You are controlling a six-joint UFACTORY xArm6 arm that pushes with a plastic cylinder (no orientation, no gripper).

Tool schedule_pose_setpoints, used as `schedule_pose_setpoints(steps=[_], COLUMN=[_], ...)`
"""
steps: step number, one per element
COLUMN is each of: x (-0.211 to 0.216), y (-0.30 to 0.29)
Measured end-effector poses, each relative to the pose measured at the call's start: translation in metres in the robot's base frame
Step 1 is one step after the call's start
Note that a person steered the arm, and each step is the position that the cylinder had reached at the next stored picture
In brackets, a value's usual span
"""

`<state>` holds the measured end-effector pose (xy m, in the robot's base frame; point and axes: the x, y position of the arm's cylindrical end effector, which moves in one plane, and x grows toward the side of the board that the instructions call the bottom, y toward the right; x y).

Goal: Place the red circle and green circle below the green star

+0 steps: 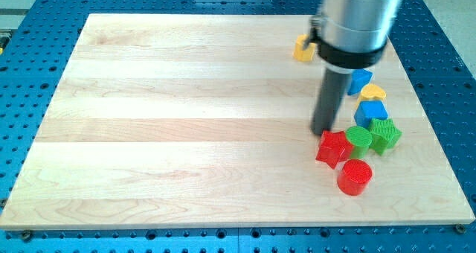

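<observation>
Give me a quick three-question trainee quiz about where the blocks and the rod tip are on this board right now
1. True or false: my tip sits just above the red star, toward the view's top.
2. Which block lies nearest the view's bottom? A) the red circle B) the green circle C) the green star
3. Fill in: the block partly hidden behind the arm at the view's top, the yellow block, stands ____ from the cluster.

Key: 1 true; 2 A; 3 apart.
</observation>
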<state>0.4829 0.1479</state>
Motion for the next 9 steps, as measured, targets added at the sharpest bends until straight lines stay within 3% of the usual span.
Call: schedule_pose_setpoints(steps=[1,2,4,5,8,9], x=[0.01,0.047,0.06,0.087,0.118,0.128], y=[0.023,0.022,-0.034,-0.029,0.018,0.064])
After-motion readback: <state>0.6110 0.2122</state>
